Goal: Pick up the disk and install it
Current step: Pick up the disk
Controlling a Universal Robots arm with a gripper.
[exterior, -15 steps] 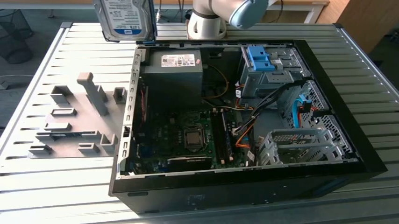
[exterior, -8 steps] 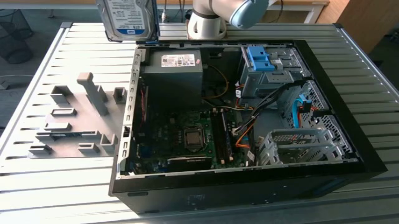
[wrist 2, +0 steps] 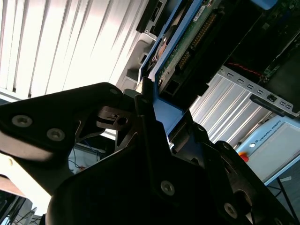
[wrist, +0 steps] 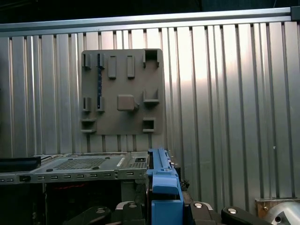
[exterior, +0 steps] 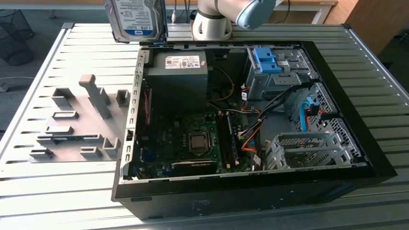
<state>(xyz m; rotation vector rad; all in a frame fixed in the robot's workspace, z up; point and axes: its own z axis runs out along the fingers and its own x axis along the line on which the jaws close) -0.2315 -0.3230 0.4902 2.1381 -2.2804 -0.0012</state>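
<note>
disk (exterior: pixel 137 19) held upright above counter (exterior: pixel 64 191), near open computer case (exterior: pixel 255 120) | fingers (wrist 2: pixel 146 112) clamped on its blue rail (wrist: pixel 164 187), likely leaving the body free to slide in

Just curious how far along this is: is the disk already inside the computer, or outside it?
Out. The disk hangs upright, gripped by the claw, outside the open computer case.

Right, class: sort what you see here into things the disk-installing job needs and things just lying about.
Belongs to the job:
disk, held in the gripper
open computer case

Just lying about:
grey fixture tray on the table
wire basket on the floor
</note>
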